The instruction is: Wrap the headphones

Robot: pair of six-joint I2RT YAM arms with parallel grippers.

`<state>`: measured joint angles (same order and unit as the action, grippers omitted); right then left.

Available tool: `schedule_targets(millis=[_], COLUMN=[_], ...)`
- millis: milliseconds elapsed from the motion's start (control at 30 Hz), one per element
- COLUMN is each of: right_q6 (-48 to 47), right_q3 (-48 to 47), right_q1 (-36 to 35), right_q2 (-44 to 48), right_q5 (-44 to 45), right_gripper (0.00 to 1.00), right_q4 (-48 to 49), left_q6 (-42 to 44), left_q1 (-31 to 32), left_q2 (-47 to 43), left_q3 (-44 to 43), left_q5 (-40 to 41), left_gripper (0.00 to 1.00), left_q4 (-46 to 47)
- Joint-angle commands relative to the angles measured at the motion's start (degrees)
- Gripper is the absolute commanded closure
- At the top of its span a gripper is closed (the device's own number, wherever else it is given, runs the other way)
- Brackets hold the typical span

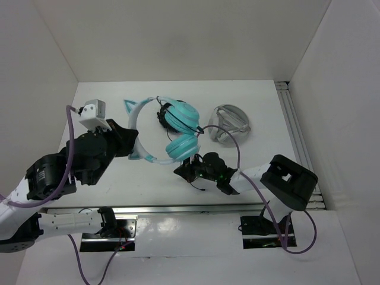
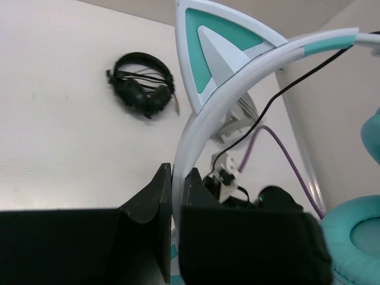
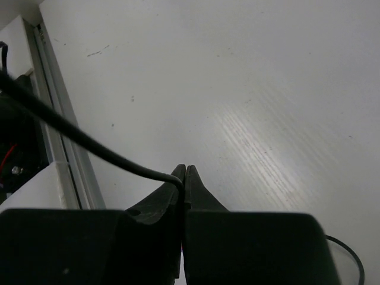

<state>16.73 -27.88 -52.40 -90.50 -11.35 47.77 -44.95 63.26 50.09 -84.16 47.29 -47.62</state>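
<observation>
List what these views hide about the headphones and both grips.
Right wrist: cable runs from the right gripper off the left edge.
Top view: cable too thin to trace; its plug is indistinct.
Left wrist: ear cup cut by the right edge; left gripper covers the headband below.

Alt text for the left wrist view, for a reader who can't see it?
The left gripper has its jaws shut on the pale headband of the teal headphones below a cat ear, a thin dark cable trailing behind. Smaller black headphones lie on the white table beyond.

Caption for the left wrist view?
Left pincer grips the teal headphones by their cat-eared headband; small black headphones lie beyond.
</observation>
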Motion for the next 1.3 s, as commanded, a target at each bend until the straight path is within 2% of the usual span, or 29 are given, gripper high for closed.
schedule_targets(millis=[0,33,133,200,267,433,467,500,600,667,800,933,1033,1133,1267], right_q6=[0.58,-0.11,-0.9,-1.53,-2.14,-1.61,-1.01,-1.0,-1.0,-2.57,-7.32,-13.54,-18.99,-21.12,-23.32], right_q3=[0.37,0.89,0.9,-0.68,-2.08,-9.01,-10.43,-12.09,-21.13,-24.3,-30.46,-34.78,-36.11,-36.81,-34.44], right_q1=[-2.87,-4.01,-11.82,-19.9,-28.4,-41.1,-42.77,-45.92,-50.32,-50.87,-51.4,-50.79,-47.64,-43.16,-38.67], right_q2=[0.14,0.76,4.88,8.56,10.68,14.91,14.91,14.91,14.91,14.91,15.96,17.02,18.34,21.06,25.71], right_q5=[1.15,3.42,10.54,19.41,29.04,44.82,47.54,53.4,62.47,64.61,71.11,81.99,86.31,86.85,87.12], right_gripper=[1.0,1.0,1.0,1.0,1.0,1.0,1.0,1.0,1.0,1.0,1.0,1.0,0.98,0.98,0.97], right_q4=[6.2,4.46,-1.94,-6.35,-13.64,-28.32,-33.74,-36.58,-47.63,-51.53,-60.92,-66.47,-66.49,-67.98,-65.35], left_q6=[-14.17,-18.46,-24.46,-32.11,-33.36,-26.87,-25.73,-22.67,-13.62,-13.06,-6.31,2.29,5.04,8.37,11.63], left_q1=[0.19,0.19,-0.42,-4.01,-9.87,-18.87,-20.01,-21.76,-23.62,-23.63,-22.92,-17.84,-12.49,-6.78,-3.5], left_q2=[0.88,1.5,4.22,5.63,7.21,8.63,9.15,9.15,10.46,12.22,17.13,20.66,21.55,20.85,17.17], left_q3=[-5.39,-5.92,-6.72,-7.25,-6.64,-3.04,-2.16,-1.37,2.85,3.39,5.32,6.72,7.34,8.83,11.64], left_q5=[14.46,16.5,23.28,24.69,24.17,20.84,19.96,19.08,15.82,15.12,9.96,4.32,-0.43,-6.23,-14.49], left_gripper=[1.0,1.0,1.0,1.0,1.0,1.0,1.0,1.0,1.0,1.0,1.0,1.0,1.0,1.0,1.0], left_q4=[-2.98,-7.8,-14.5,-21.45,-22.43,-18.15,-17.34,-16.55,-12.15,-13.37,-15.75,-17.34,-17.34,-16.38,-13.73])
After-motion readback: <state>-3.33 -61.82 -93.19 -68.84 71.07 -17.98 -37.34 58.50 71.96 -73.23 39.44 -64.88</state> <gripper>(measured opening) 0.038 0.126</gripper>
